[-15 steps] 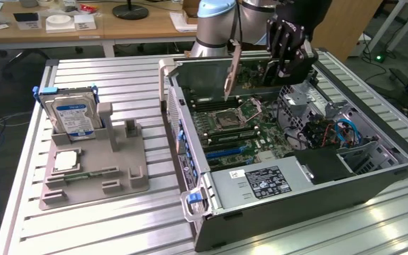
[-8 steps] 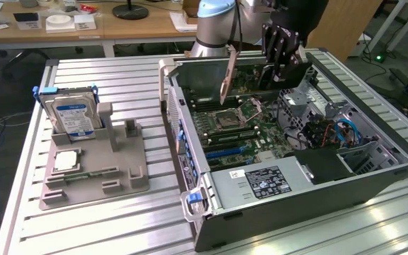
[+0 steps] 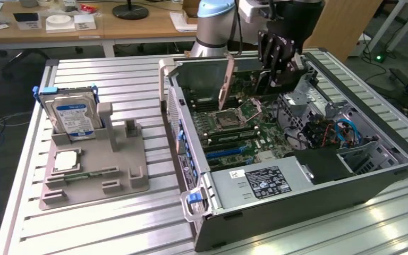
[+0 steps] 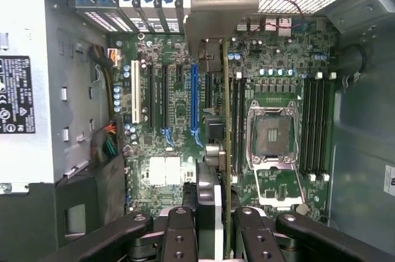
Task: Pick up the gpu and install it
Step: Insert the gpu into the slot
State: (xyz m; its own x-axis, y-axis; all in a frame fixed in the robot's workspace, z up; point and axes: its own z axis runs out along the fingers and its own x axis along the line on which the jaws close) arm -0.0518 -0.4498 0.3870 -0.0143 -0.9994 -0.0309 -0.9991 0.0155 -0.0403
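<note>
While the gripper (image 3: 278,69) clamps the gpu (image 3: 227,82) edge-on, card hangs upright over the open computer case (image 3: 374,175), bracket toward the 12 o'clock wall, presumably so it drops straight into the blue slot (image 4: 194,98).

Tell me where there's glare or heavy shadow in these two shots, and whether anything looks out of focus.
Exterior view: window light glares off the ribbed metal table near the case's front corner; the motherboard's far part is in shadow. Wrist view: the gpu's pale bracket and the case rim are washed out, the gripper fingers are dark and soft, and the cable corner is in shadow.
</note>
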